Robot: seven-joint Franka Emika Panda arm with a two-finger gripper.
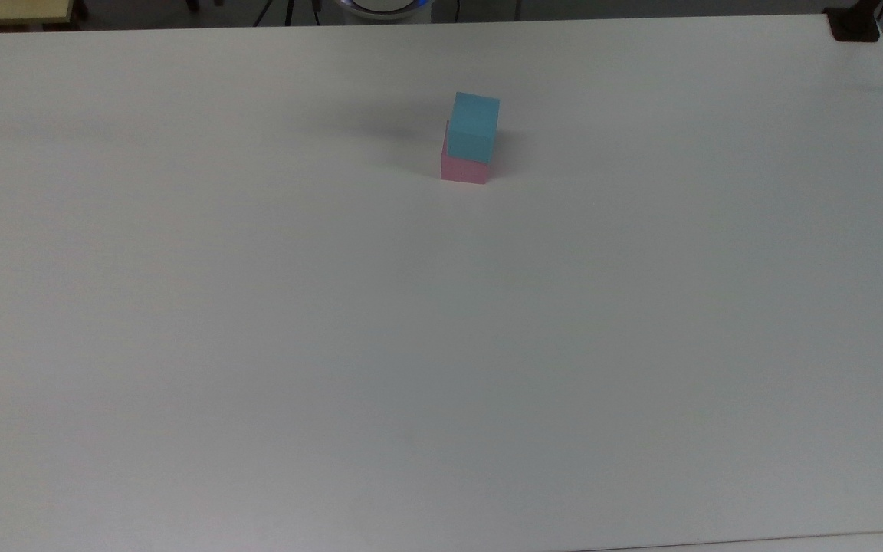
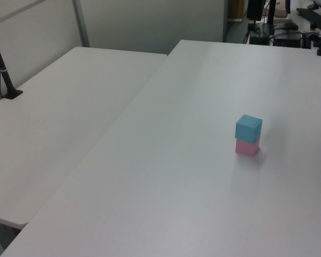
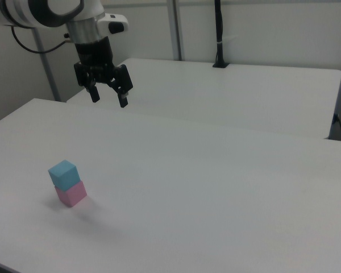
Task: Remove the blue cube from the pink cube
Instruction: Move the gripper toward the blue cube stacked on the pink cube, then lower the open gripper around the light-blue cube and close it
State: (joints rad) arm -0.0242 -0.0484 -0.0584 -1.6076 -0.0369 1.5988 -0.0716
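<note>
We had the blue cube (image 1: 474, 125) sitting square on top of the pink cube (image 1: 463, 169), both matte, plain-faced, about the same size. The blue one was offset a touch toward the top view's right, so a thin strip of pink showed along its left edge. In the left view the blue cube (image 2: 249, 127) and pink cube (image 2: 247, 147) stood toward the left view's right; in the right view the blue cube (image 3: 63, 173) and pink cube (image 3: 71, 193) sat near the right view's lower left.

The stack stood alone on the white table (image 1: 441, 345), toward its far edge in the top view. Nothing touched the stack or stood near it. A second white table (image 2: 48, 128) butted against the first along the left view's left, with a black post (image 2: 2, 69) clamped on it.

The gripper (image 3: 107, 98) hung in the air well above the table, up and to the right of the stack in the right view, well apart from it. Its black fingers (image 3: 124, 94) were spread apart, nothing between them.

We could read no writing, labels or brands on the cubes or the tables.
</note>
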